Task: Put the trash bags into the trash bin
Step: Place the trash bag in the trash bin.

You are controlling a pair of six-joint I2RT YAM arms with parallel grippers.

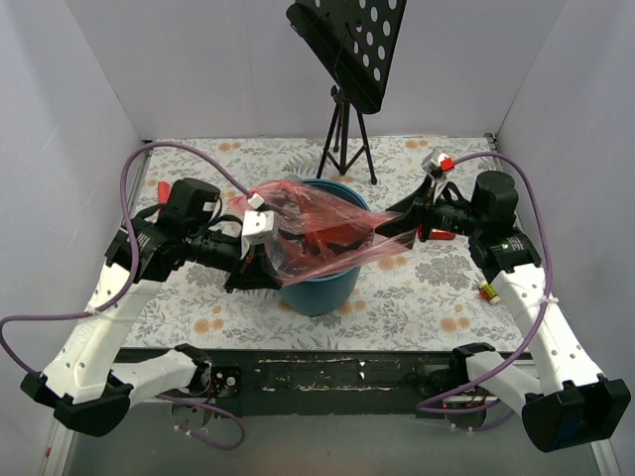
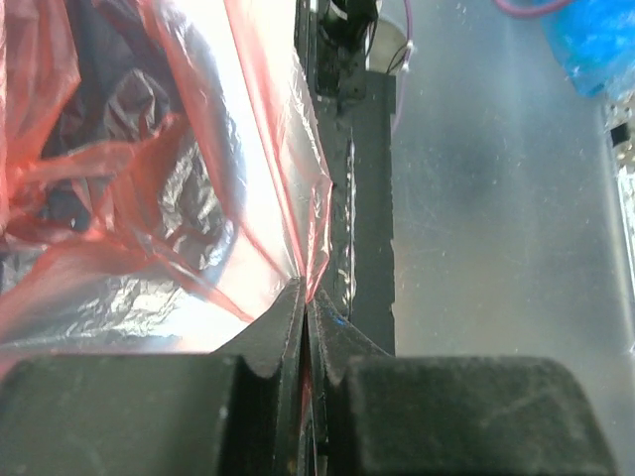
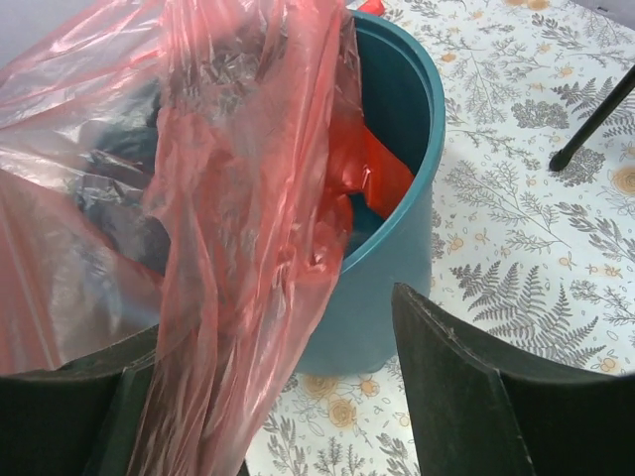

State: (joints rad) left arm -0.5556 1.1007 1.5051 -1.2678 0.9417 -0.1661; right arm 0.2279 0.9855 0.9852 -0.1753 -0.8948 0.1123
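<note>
The trash bag, a thin translucent red film, is stretched over the mouth of the teal trash bin between my two grippers. On the bin's left side, my left gripper is shut, and the left wrist view shows its fingertips pinching an edge of the bag. My right gripper is at the bin's right side. In the right wrist view it stands open, with the bag draped over its left finger and hanging partly into the bin. More red film lies inside the bin.
A black music stand on a tripod stands behind the bin; one tripod leg shows at the right. Small items lie on the flowered cloth: one beside the right arm, a red one at left.
</note>
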